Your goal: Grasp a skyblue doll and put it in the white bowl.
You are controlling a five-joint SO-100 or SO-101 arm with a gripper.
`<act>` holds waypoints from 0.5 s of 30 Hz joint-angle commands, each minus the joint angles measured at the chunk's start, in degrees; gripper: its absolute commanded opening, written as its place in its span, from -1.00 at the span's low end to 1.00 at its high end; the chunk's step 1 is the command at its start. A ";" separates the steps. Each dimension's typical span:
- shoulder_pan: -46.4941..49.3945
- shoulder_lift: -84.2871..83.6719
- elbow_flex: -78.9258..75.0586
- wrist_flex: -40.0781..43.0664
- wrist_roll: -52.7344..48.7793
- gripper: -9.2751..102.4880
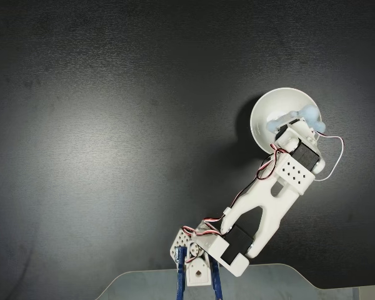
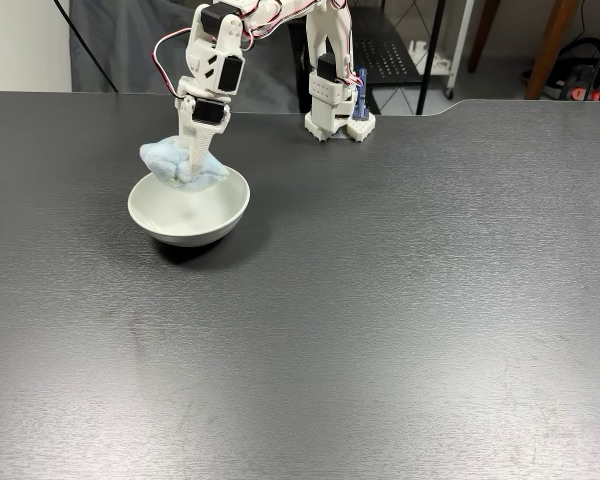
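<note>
Pale-blue fluff marks the skyblue doll in a fixed view from above, where it sits pinched in the pincer over the middle and right-hand rim of the white bowl, apparently carried there so it can drop into the smooth, glossy hollow. In a fixed view from across the dark, matte surface, the pincer grips the soft, lobed doll just above the bowl's back edge, not yet released inside.
</note>
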 commanded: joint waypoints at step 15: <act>-4.39 -1.05 -3.43 -0.70 -0.44 -0.22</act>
